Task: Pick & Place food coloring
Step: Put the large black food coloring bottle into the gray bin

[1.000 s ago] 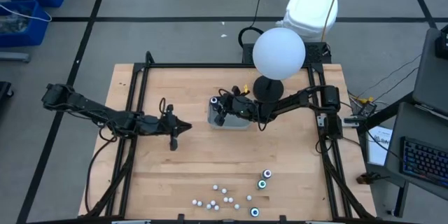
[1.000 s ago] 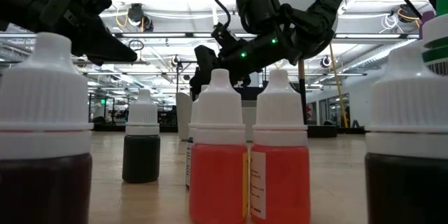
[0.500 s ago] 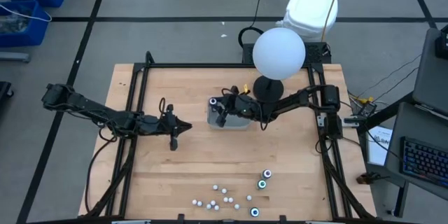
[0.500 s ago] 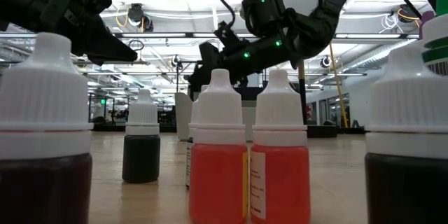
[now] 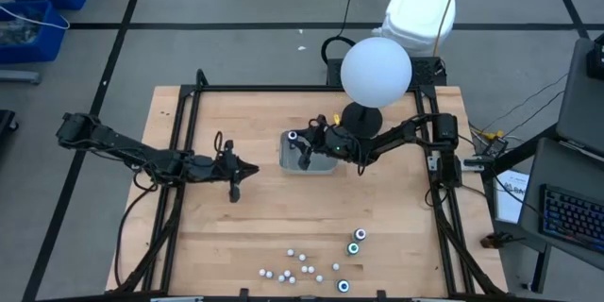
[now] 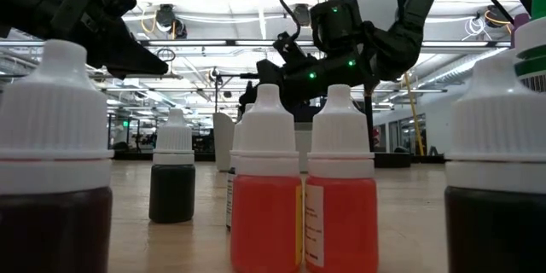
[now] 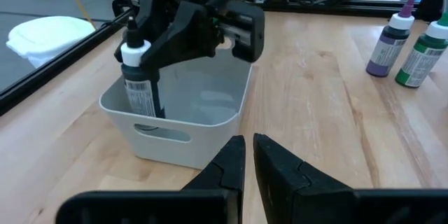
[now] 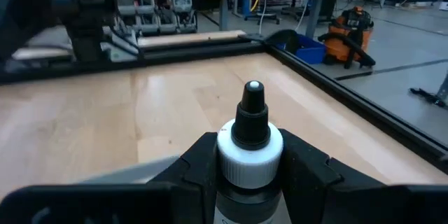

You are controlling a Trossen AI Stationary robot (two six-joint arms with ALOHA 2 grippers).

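White-capped food coloring bottles (image 5: 297, 269) cluster at the table's near edge, with teal-ringed ones (image 5: 355, 243) beside them. Mid-table, the left gripper (image 5: 236, 187) waits with fingers nearly together, empty. Farther back, the right gripper (image 5: 304, 150) clamps a dark bottle (image 7: 137, 77) upright over the grey tray (image 5: 287, 160)

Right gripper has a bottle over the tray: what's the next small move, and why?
Probably lower it a little, then open the fingers. The right gripper holds the dark bottle upright inside the grey tray, but its base is hidden, so contact with the floor is unclear.
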